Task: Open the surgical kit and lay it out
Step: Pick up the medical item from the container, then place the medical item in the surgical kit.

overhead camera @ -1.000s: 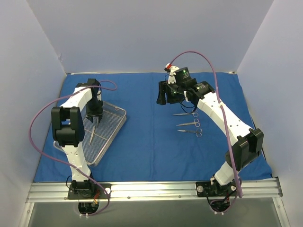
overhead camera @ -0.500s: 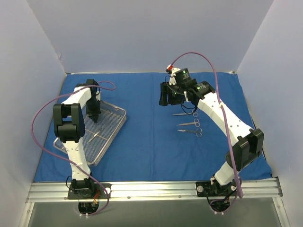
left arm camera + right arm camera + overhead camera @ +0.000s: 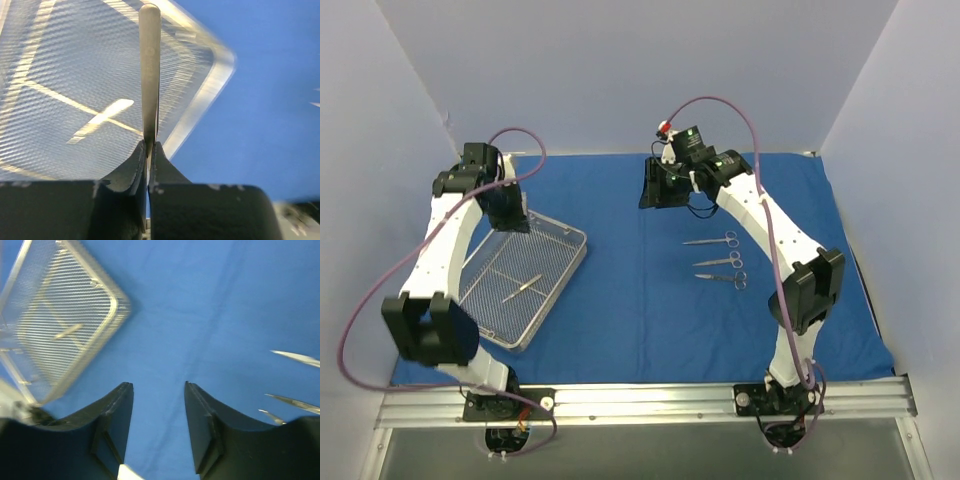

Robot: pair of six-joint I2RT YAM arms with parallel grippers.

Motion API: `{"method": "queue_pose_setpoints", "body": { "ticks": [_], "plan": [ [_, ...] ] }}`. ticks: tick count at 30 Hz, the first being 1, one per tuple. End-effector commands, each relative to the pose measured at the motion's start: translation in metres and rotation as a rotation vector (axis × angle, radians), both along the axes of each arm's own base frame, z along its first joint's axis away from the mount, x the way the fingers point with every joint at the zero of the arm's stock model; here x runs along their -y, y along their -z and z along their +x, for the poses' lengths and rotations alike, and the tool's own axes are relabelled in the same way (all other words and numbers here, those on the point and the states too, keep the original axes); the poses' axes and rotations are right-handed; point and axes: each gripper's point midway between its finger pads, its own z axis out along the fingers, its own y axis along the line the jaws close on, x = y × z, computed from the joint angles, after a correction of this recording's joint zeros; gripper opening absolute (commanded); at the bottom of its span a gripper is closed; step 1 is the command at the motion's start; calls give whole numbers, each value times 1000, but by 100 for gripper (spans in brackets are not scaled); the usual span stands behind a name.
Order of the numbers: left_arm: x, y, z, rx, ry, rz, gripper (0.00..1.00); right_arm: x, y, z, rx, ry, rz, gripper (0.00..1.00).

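Steel instrument in clenched left gripper, plain only from its wrist view; right gripper released

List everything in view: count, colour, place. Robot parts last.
cloth wrap: one, royal blue, spread over the table
mesh tray: one, silver, on the cloth's left side
loose instrument: one, steel, lying in the tray
scissors: three, steel, in a row on the cloth, right of centre
held instrument: one, steel, above the tray
left gripper: black, clamped on the held instrument
right gripper: black, open, empty, above bare cloth
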Motion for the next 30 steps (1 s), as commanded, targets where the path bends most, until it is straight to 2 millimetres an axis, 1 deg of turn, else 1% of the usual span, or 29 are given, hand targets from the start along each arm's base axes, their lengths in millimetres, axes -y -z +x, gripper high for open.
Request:
{"method": "queue_pose_setpoints", "body": {
  "ticks": [1,2,4,6,7,8,10,11,12,13,16,17,21,22,24,26,30],
  "plan": [
    [68,-34,-14,78,90,-265,2,-40,-24,-3,-72,-20,194,41],
    [79,-44,-18,103,115,-298,2,-55,-28,-1,-110,-8,267,39],
    [109,-55,-25,120,184,-350,2,-70,-38,3,-138,15,349,32],
    [121,-57,-28,112,207,-351,2,-88,-46,5,-171,39,423,31],
    [129,-61,-29,119,227,-363,2,-95,-56,5,-157,34,445,32],
    [139,-62,-32,115,244,-381,2,-106,-59,0,-157,19,454,32],
    [149,-64,-32,125,265,-393,2,-112,-65,-4,-158,30,459,36],
    [157,-64,-35,121,287,-395,2,-115,-67,-8,-158,24,461,37],
    [159,-64,-35,119,293,-395,2,-119,-66,-14,-163,16,454,38],
    [162,-64,-35,120,297,-396,2,-117,-60,-16,-173,26,436,40],
    [173,-65,-36,119,315,-413,2,-117,-58,-22,-171,21,427,41],
    [176,-65,-35,120,325,-419,2,-116,-55,-22,-175,25,421,41],
    [186,-63,-38,109,350,-420,2,-117,-53,-23,-176,20,412,41],
    [188,-63,-39,109,356,-422,2,-117,-48,-24,-187,20,402,41],
    [188,-65,-39,113,360,-416,2,-117,-45,-25,-188,18,386,40],
    [187,-66,-38,118,363,-410,2,-113,-37,-24,-189,28,352,40],
    [185,-65,-39,115,367,-394,2,-108,-35,-25,-175,29,318,38]
  ]
}}
